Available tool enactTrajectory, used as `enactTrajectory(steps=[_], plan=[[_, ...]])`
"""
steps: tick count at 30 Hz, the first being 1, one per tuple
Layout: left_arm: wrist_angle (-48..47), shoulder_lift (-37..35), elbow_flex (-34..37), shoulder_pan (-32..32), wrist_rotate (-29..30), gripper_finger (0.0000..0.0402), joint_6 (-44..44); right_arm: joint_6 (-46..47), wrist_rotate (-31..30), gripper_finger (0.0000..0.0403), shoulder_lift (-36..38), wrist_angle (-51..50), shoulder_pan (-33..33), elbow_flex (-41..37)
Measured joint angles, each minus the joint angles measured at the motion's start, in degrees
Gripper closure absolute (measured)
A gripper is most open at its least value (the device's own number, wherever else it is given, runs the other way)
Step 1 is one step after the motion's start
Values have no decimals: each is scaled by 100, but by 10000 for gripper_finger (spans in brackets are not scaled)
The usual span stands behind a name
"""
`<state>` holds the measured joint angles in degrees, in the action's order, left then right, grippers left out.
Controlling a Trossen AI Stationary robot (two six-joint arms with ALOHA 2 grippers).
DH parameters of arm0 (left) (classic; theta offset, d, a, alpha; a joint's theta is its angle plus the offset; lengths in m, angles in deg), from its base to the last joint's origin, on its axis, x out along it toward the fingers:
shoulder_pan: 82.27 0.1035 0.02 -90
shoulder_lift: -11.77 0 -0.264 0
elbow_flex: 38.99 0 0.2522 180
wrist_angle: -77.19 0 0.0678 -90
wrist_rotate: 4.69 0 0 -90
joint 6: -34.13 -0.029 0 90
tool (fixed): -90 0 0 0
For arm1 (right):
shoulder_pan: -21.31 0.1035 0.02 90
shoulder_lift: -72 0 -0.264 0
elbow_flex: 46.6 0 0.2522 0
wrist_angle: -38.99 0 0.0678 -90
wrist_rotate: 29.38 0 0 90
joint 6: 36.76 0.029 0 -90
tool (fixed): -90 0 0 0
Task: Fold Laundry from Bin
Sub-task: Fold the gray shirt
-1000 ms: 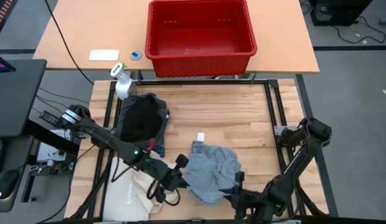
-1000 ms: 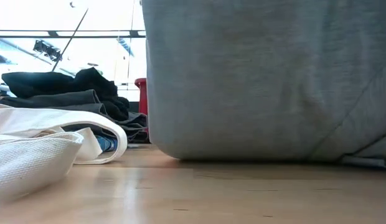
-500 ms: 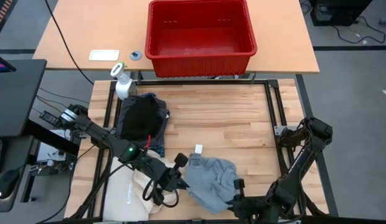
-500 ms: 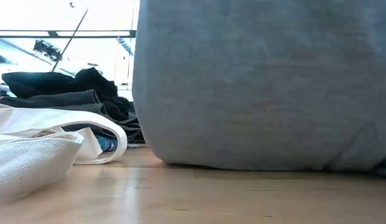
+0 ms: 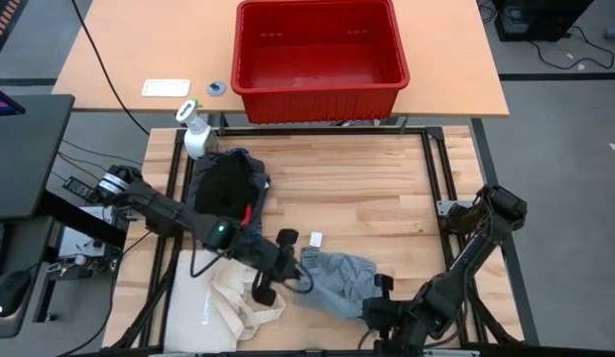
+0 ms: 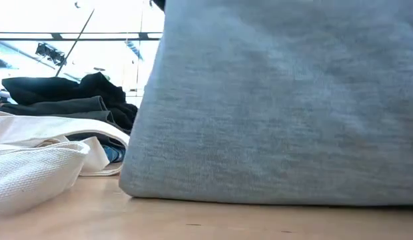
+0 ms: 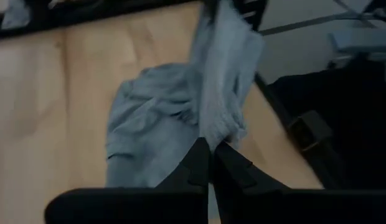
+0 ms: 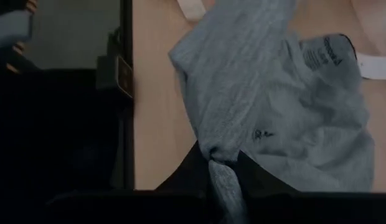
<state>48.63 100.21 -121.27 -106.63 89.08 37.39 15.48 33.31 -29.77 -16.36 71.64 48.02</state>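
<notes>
In the low view a grey garment (image 6: 280, 107) fills most of the picture, cut off at the top and right edges, and it hides everything behind it, including both arms and the red bin (image 5: 319, 58). In the high view the right gripper (image 5: 379, 310) sits partly buried under that cloth's edge near the tabletop's (image 5: 377, 188) front, so its fingertips cannot be made out there. The cream tote bag (image 5: 223, 302) runs off the bottom edge. The pile of dark clothes (image 5: 226, 188) covers a blue plaid piece almost entirely.
</notes>
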Motion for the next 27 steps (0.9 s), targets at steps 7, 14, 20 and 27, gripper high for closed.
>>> enactTrajectory(steps=[7,14,20,27], plan=[[51,2,187,469,-202,390,44,-472,828,380,44,105,-422,-328],[848,2,756,781,-571,391,36,-959,1436,380,528,1378,-827,-1280],[1094,2,899,1164,-813,391,-152,-1044,1566,380,1336,1984,-1091,-2215],[985,2,899,1769,-1224,391,-244,-839,1813,380,2025,2454,-1633,-3394]])
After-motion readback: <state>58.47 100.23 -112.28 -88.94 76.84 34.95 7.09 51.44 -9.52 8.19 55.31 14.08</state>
